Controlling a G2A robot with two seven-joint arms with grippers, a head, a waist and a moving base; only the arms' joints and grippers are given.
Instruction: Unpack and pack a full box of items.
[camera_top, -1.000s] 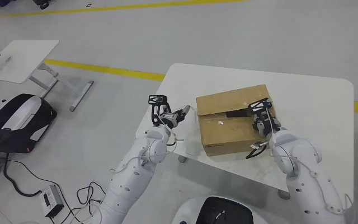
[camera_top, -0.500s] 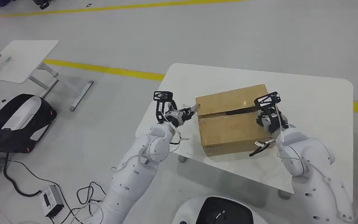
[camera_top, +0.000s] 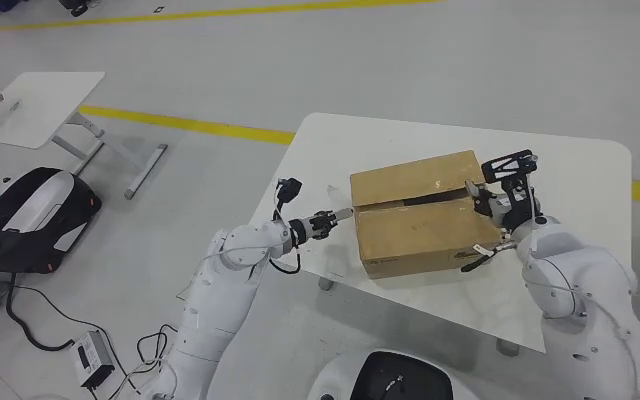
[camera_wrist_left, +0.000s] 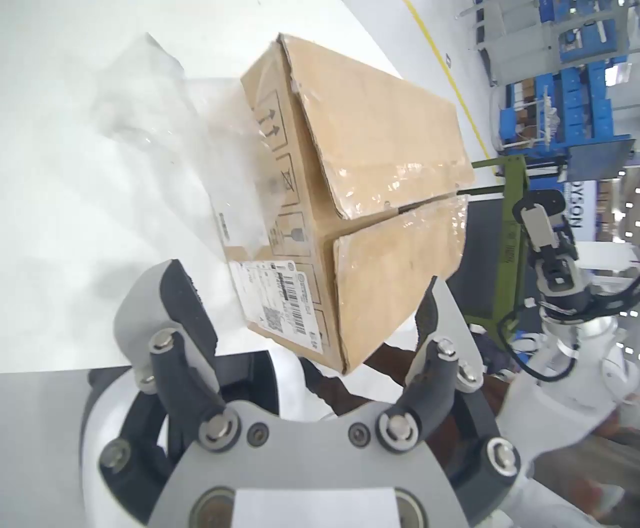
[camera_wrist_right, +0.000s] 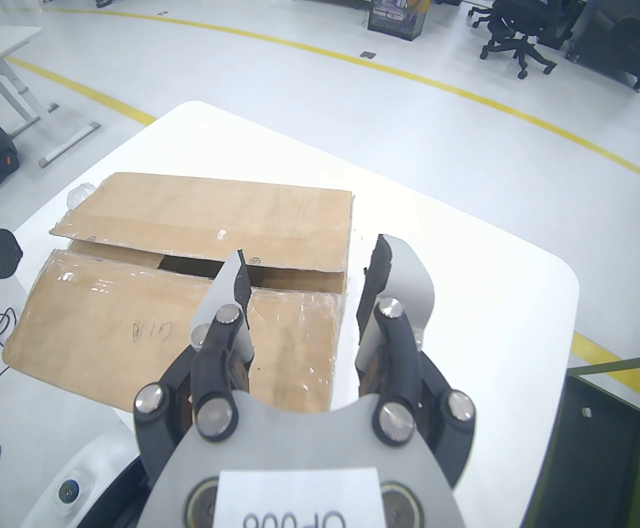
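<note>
You see the box (camera_top: 415, 215) on the counter (camera_top: 560, 160), flaps slightly ajar; the left gripper (camera_wrist_left: 300, 285) and right gripper (camera_wrist_right: 307, 260) flank its ends, both released.

Bright even overhead light, white table (camera_top: 560, 170) nearly washed out at the top view's right, glints on the taped box (camera_wrist_left: 380, 125) (crinkled film), wrist views bowed at edges.
</note>
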